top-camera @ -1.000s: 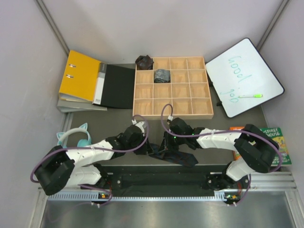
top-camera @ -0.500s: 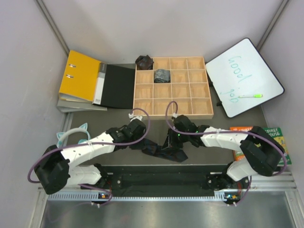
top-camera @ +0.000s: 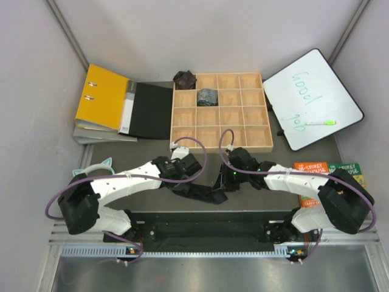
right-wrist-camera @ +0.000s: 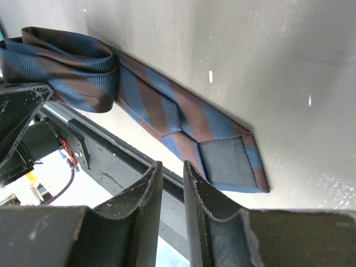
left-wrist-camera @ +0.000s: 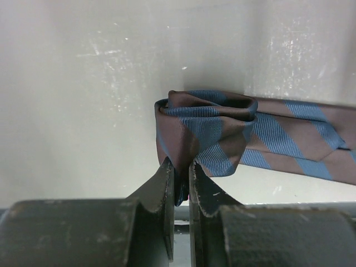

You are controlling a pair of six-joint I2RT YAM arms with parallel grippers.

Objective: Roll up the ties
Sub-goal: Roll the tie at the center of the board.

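Three neckties are seen. A brown-and-blue striped necktie (top-camera: 203, 193) is laid on the table (top-camera: 121, 155) on the near side of the wooden compartment tray (top-camera: 249, 148), close to its front wall, with one end folded over into a loose loop. That loop is pinched at its lower edge by the left gripper (left-wrist-camera: 179, 169), whose jaws are closed on the fabric. The right gripper (right-wrist-camera: 171, 167) is held near the tie's other, flat end, its jaws set narrowly apart with nothing between them. A greyish rolled tie (top-camera: 207, 96) is seated in the tray's second row from the far edge, second compartment from the left. A brownish-black rolled tie (top-camera: 184, 79) is lodged at the tray's far left corner.
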